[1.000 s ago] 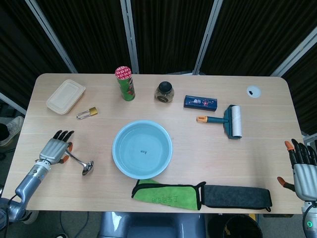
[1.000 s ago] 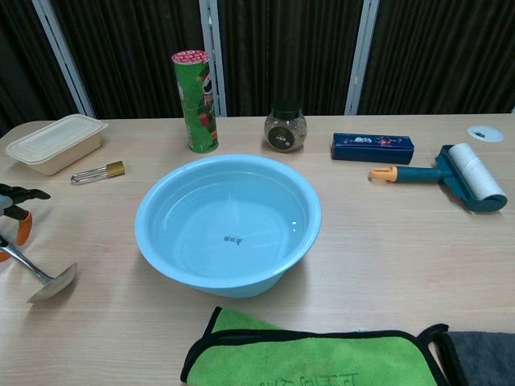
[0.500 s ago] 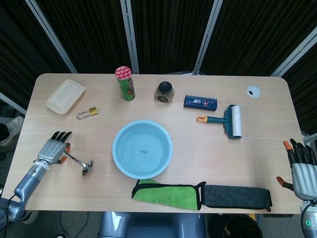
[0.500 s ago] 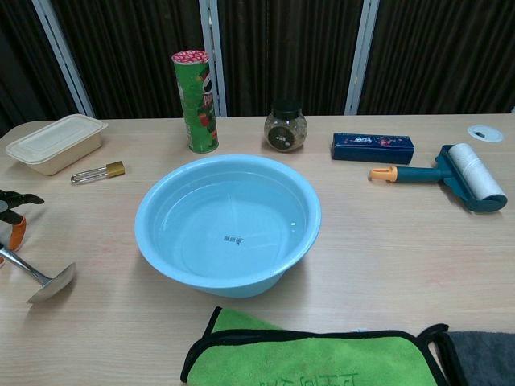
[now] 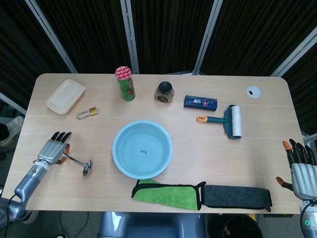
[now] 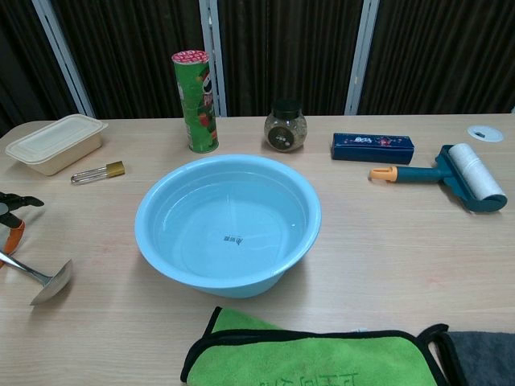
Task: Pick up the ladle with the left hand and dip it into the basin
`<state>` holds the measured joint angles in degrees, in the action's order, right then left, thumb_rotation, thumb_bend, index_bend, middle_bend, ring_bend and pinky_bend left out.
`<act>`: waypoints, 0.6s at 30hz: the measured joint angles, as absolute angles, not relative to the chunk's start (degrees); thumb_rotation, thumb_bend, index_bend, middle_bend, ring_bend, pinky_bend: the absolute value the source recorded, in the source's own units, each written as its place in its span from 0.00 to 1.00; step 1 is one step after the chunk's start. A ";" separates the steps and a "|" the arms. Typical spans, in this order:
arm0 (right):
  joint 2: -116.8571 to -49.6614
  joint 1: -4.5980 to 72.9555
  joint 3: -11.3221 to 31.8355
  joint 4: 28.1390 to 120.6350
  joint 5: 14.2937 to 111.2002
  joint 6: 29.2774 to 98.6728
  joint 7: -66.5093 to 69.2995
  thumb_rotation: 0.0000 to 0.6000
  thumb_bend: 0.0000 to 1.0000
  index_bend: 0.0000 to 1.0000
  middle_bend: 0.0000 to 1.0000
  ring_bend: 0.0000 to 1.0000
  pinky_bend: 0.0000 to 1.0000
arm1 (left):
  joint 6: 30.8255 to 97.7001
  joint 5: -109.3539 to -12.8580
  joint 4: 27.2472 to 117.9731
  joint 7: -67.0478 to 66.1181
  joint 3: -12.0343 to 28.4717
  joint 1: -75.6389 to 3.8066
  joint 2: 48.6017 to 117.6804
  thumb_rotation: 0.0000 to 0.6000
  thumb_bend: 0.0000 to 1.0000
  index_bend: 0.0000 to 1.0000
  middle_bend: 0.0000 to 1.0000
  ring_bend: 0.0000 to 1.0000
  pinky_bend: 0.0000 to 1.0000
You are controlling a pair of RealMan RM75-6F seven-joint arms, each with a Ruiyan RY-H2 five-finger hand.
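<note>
While the left hand [image 5: 51, 149] grips the ladle [image 5: 79, 163] by its handle at the desk's [image 5: 198, 148] eight o'clock corner, fingers wrapped on the shaft, the ladle's bowl sits low over the wood, just left of the blue basin [image 5: 142, 149]. Nothing lies between bowl and basin. A padlock [image 5: 86, 113] and lidded container [image 5: 65, 96] sit at ten o'clock; a chips can [image 5: 125, 83], jar [image 5: 164, 91] and blue box [image 5: 200, 102] line twelve o'clock. A lint roller [image 5: 228, 121] rests at two o'clock, a green cloth [image 5: 166, 194] at six. The right hand [image 5: 299, 167] waits at four o'clock, fingers spread, holding nothing.
</note>
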<state>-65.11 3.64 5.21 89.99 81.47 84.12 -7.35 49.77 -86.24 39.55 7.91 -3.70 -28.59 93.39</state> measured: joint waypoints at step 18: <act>-64.93 3.45 4.51 90.37 82.94 84.68 -7.04 1.00 0.00 0.00 0.00 0.00 0.00 | 54.52 -88.61 50.50 9.58 -6.09 -26.32 86.47 1.00 0.39 0.59 0.00 0.00 0.00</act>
<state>-64.93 3.45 4.51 90.37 82.94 84.68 -7.04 54.52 -88.61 50.50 9.58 -6.09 -26.32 86.47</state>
